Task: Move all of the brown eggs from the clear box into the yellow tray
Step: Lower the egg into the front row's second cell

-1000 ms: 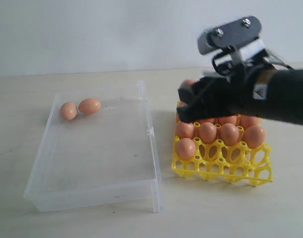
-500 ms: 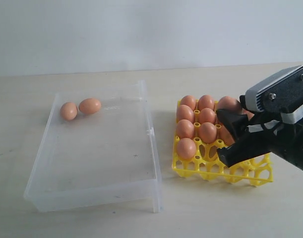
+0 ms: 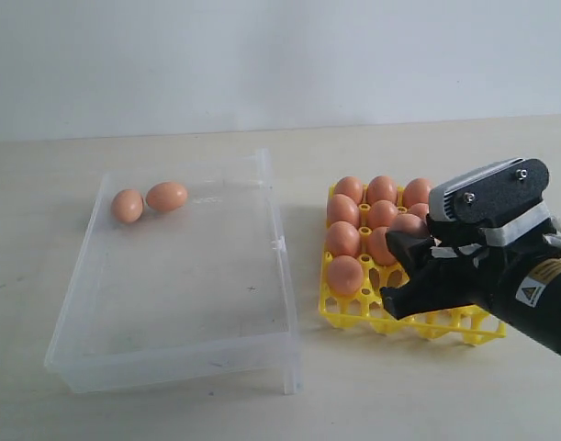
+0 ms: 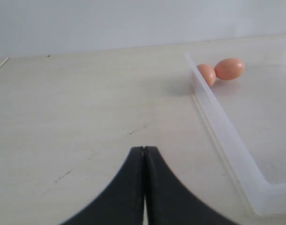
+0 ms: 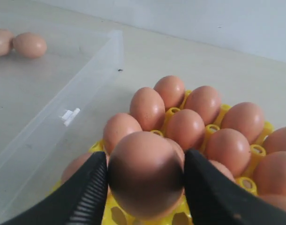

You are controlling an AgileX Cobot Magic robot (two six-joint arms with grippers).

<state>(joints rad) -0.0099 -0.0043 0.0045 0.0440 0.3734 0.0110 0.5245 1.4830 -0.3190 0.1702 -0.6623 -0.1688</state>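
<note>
My right gripper hangs low over the near rows of the yellow tray, shut on one of the brown eggs, which fills the gap between its black fingers. Several more eggs sit in the tray's cups. Two eggs lie side by side in the far left corner of the clear box. My left gripper is shut on nothing above bare table beside the box wall, well short of those two eggs.
The box and the tray stand side by side on a pale tabletop with a narrow gap between them. A white wall runs along the back. A small clip tab juts from the box wall facing the tray.
My right gripper, still carrying the egg, has come down from high over the tray's far left to low over its near side. The two eggs in the box have not moved.
</note>
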